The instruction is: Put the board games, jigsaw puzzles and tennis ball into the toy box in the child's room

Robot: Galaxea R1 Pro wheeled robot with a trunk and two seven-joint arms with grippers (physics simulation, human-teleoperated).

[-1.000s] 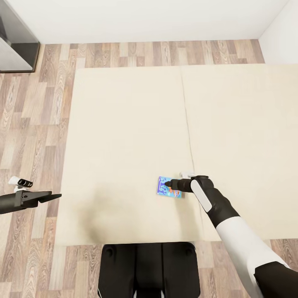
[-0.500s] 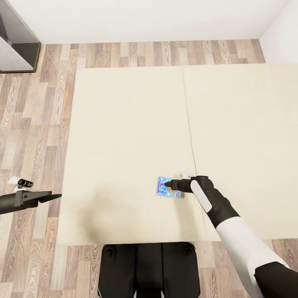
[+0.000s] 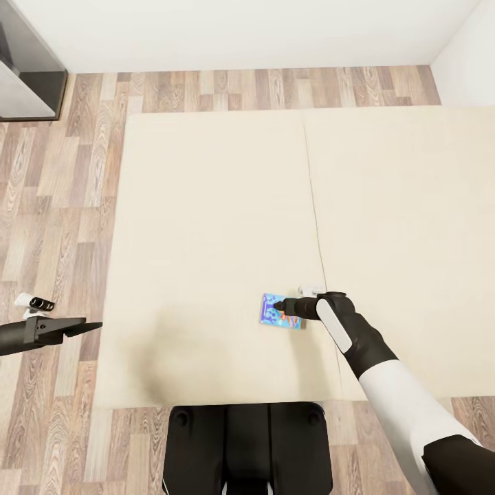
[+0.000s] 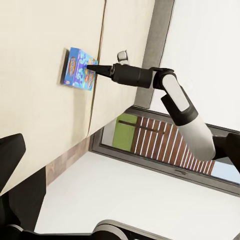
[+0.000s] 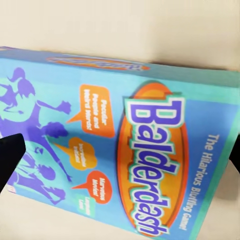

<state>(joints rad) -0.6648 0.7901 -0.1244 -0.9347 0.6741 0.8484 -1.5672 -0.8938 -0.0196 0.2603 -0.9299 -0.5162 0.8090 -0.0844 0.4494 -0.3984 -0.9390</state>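
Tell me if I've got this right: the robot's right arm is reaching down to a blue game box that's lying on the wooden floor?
Not quite. The blue game box lies on the beige bed, not on the wooden floor. The head view shows it well inside the mattress edge, with the right gripper over it. The rest is right.

Head looks down on bed [image 3: 206, 227]; right wrist close on board game [image 5: 120, 145].

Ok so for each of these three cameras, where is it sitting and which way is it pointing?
Head view: high on the robot, looking down on the bed, both arms and base showing.
Left wrist view: beside the bed, facing across to the right gripper at the blue board game.
Right wrist view: just above that game, fingertips at the edges.
All three share the game.
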